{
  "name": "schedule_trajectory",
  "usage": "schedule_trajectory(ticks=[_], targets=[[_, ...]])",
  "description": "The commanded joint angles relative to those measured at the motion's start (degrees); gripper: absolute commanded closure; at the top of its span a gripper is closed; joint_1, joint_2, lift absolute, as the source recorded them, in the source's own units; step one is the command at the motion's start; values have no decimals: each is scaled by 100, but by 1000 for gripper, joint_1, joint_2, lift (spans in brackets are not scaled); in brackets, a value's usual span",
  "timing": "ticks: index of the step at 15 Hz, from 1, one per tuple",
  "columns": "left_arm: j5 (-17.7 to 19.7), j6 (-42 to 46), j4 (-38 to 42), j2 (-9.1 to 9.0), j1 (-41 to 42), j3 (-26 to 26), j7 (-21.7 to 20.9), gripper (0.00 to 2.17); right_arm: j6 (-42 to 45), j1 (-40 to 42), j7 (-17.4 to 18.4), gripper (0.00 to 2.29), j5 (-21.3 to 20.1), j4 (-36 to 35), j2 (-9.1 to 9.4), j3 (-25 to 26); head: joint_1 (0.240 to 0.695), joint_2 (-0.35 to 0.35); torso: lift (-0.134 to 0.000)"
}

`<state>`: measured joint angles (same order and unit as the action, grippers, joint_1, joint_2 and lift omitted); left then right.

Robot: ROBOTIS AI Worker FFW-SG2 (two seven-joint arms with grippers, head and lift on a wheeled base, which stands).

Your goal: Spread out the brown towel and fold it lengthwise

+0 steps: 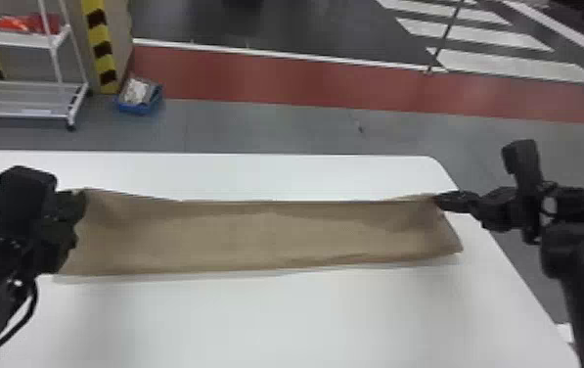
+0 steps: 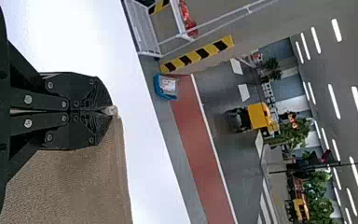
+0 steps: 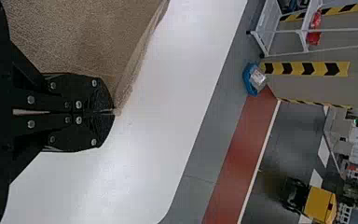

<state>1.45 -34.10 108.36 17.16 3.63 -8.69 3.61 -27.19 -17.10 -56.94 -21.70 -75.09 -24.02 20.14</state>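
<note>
Across the white bench (image 1: 280, 318) stretches the brown towel (image 1: 266, 235); left pincer (image 2: 112, 111) and right pincer (image 3: 114, 112), each closed tight on a far corner, hold that edge taut, likely for straight folding.

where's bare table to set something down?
Widest: white table from near edge of brown towel toward robot. Also the strip between towel and table's far edge. Crowded: towel's far corners, pinched by left tool and right tool.

A white cart (image 1: 29, 98) stands near a striped pillar (image 1: 101, 46), apparently concrete
</note>
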Motion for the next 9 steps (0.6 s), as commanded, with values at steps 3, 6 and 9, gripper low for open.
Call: schedule_trajectory(ticks=[3, 6, 9], targets=[[-40, 39, -263, -20, -126, -72, 34, 1548, 68, -48, 78, 1288, 8, 91, 3, 7, 695, -225, -124], [-49, 145, -351, -37, -135, -63, 87, 1548, 174, -39, 262, 1281, 70, 126, 90, -2, 695, -226, -124], [-110, 285, -413, -37, -117, -63, 210, 1511, 244, -12, 394, 785, 70, 144, 196, -2, 695, -213, -124]])
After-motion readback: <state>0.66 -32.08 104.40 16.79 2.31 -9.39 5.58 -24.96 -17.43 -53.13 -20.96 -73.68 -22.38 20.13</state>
